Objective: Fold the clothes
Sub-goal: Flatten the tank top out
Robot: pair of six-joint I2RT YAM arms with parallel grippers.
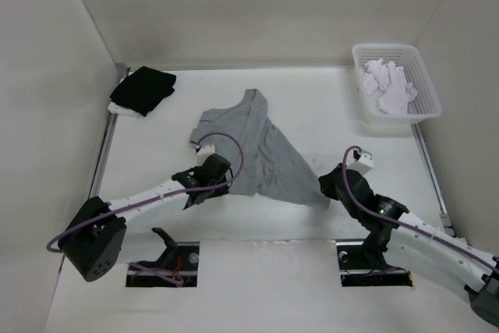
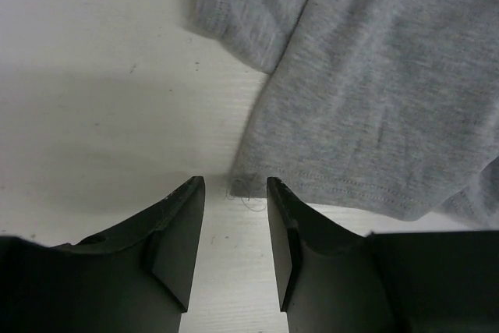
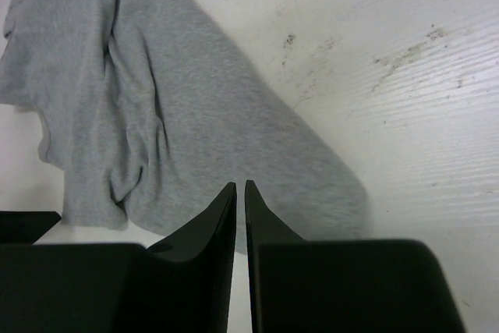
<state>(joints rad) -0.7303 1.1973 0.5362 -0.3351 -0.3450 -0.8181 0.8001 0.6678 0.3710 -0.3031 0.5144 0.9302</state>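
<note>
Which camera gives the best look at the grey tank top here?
Top external: the whole tank top shows, lying rumpled and unfolded. The left wrist view catches a large part of it, but not all. The right wrist view shows most of it, but its near edge is hidden behind the fingers.

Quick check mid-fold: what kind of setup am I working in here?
Probably a lab test cell, not a home: a white table boxed in by plain white walls, with a grey tank top and a basket of white cloths staged on it.
</note>
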